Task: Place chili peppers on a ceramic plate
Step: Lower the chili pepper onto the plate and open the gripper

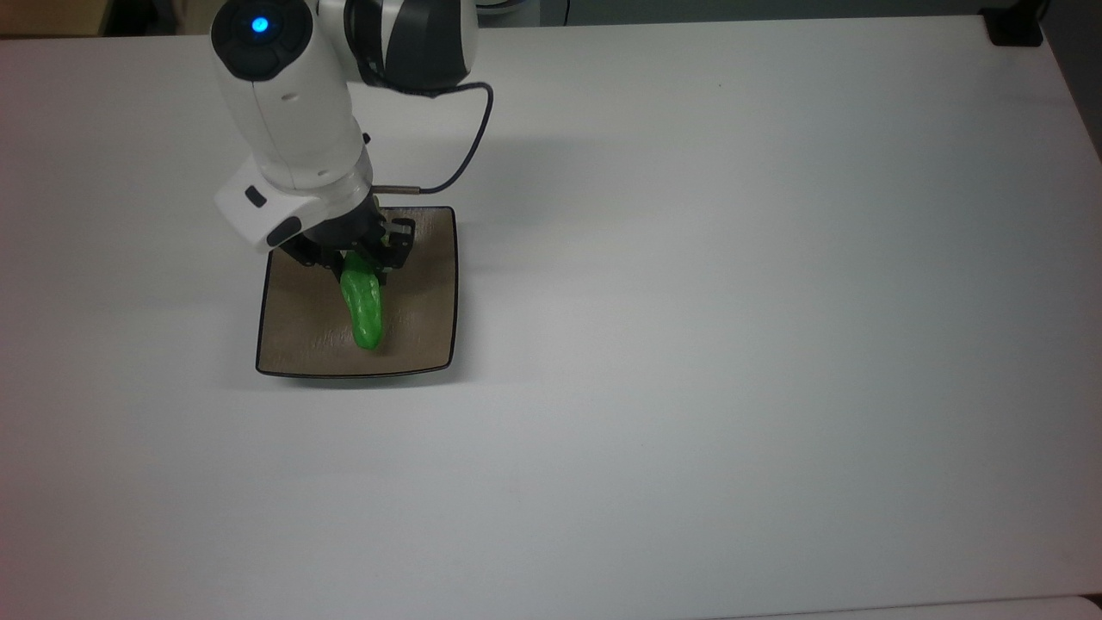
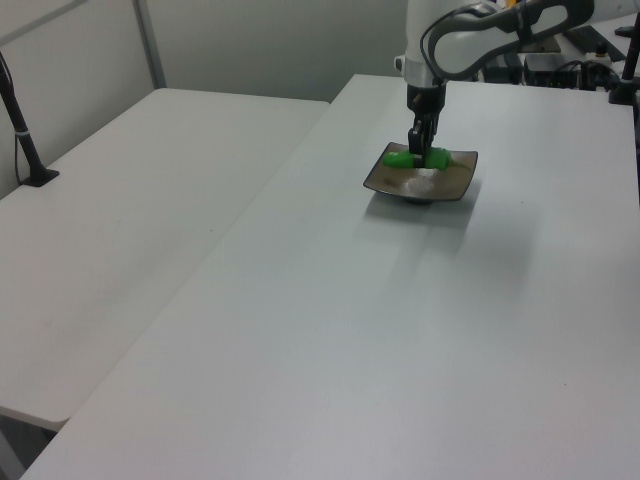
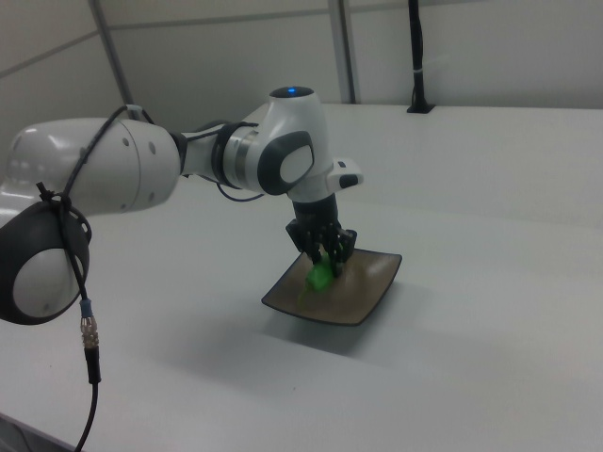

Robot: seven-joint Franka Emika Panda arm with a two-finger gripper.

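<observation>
Gripper (image 1: 357, 261) clamped on chili pepper (image 1: 363, 308) middle, pepper body over ceramic plate (image 1: 424, 293).

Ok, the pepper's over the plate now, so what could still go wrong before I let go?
1. The hand grips the green pepper near its middle, so the free ends could swing or roll on release.
2. The ceramic plate has upturned edges and a glossy surface; the pepper might slide.
3. The hand sits low over the plate, so descending further risks pressing on it.

Top view overhead, left and right views oblique, opposite sides
</observation>
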